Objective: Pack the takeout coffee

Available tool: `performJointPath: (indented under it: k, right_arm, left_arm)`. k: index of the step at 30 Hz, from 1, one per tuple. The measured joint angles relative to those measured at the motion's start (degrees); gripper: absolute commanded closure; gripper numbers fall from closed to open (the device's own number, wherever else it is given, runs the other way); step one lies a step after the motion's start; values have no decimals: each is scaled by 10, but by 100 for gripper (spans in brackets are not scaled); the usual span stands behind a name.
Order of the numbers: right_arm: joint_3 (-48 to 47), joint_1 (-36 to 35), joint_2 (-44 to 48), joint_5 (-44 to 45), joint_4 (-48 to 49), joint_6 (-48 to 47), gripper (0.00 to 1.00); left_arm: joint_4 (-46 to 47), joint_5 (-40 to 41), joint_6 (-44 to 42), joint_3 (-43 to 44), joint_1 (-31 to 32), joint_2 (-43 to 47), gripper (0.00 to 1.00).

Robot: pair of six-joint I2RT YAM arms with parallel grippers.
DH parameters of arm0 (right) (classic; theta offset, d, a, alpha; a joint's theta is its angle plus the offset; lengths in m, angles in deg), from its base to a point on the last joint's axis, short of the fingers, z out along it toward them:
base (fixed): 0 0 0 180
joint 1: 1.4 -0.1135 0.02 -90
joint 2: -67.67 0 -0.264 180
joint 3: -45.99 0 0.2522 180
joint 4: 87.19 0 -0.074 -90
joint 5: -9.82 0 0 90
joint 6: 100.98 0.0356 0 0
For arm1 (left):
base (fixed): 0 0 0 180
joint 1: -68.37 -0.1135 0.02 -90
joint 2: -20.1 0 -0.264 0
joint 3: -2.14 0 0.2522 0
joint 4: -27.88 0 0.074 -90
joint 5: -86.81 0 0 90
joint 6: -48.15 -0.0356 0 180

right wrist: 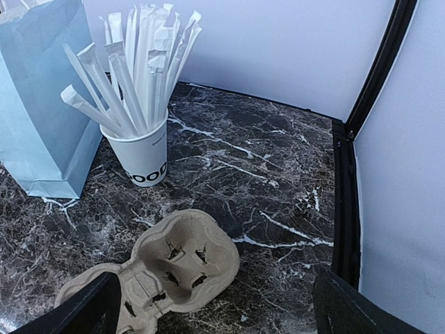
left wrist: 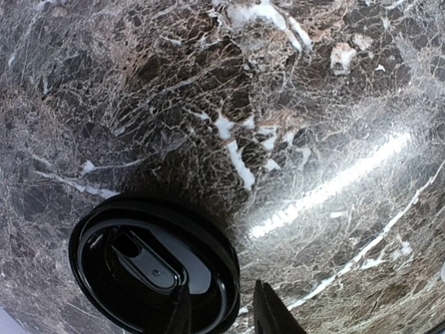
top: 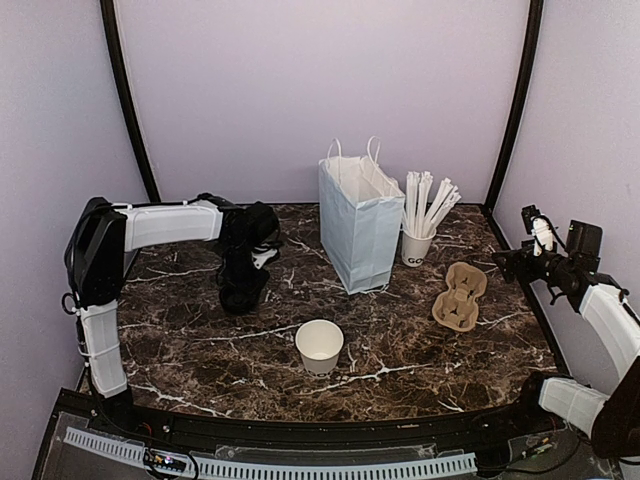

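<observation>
A small white paper cup (top: 319,345) stands open, with no lid on it, at the front middle of the table. A round black plastic lid (left wrist: 139,271) lies flat on the marble at the left. My left gripper (top: 243,288) points down over the lid. In the left wrist view the left gripper (left wrist: 221,298) is closing. Its jaws straddle the lid's right rim, one fingertip (left wrist: 179,313) over the lid and the other outside it. My right gripper (top: 515,262) is open and empty at the far right, above the table's edge; its jaws (right wrist: 215,313) are spread wide.
A tall light-blue paper bag (top: 358,220) stands open at the back middle. A white cup of long white sticks (top: 420,240) stands to its right and also shows in the right wrist view (right wrist: 142,149). A brown pulp cup carrier (top: 460,296) lies at the right (right wrist: 167,268).
</observation>
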Motion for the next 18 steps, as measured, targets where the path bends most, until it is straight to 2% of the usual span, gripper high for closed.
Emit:
performJointPath:
  k: [6,18]
  right_arm:
    - [0,0,-3,0,0,-2,2]
    - [0,0,-4,0,0,-2,3]
  left_arm:
    - [7,0,3,-9,0,-2,72]
    - [13,2,4,-13,0,-10,89]
